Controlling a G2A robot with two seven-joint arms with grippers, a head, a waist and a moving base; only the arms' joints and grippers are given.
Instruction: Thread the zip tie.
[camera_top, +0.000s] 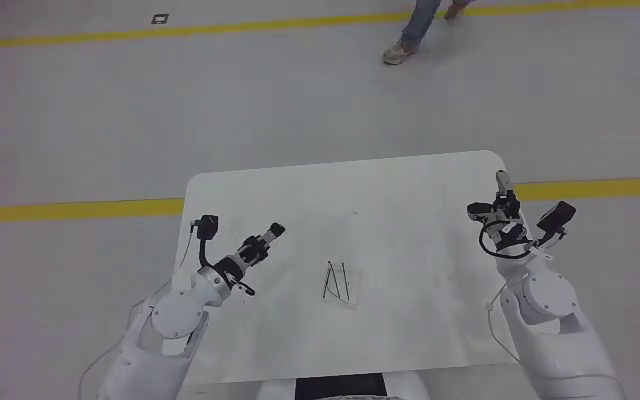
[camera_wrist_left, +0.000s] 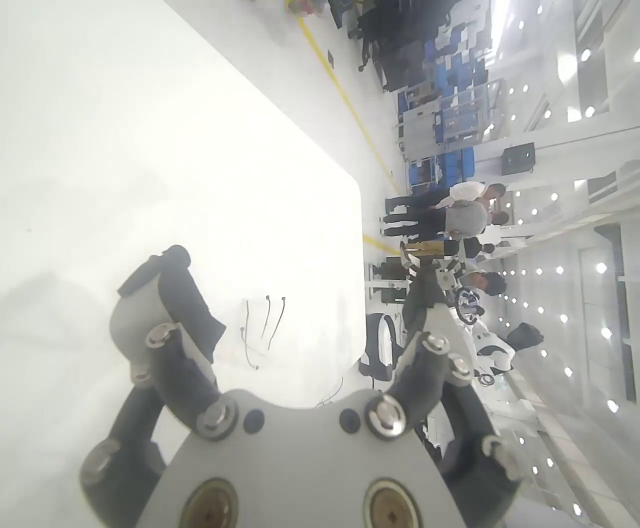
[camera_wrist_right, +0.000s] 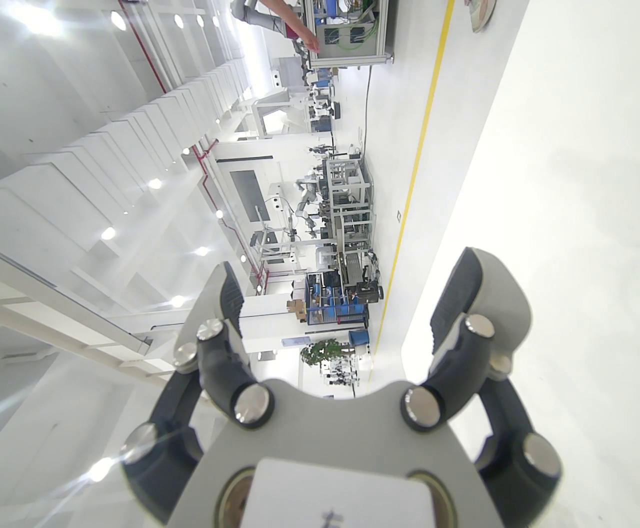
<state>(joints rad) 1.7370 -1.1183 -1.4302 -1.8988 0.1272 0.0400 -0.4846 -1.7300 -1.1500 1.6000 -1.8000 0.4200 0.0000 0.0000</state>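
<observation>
The white bench (camera_top: 400, 200) holds everything. The left arm (camera_top: 215, 280) sits over its near-left part, jaws spread and empty. The right arm (camera_top: 540, 290) is at the right edge, jaws likewise spread. The thin black zip ties (camera_top: 337, 282) lie mid-bench toward the near edge, between the arms and touching neither.

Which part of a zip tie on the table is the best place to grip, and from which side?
Probably mid-strap on the outermost zip tie, coming from above with the jaws across the strap. The ties lie flat on the table, thin and close together, so a sideways approach would likely nudge the neighbours. The open left gripper is the nearer one.
</observation>
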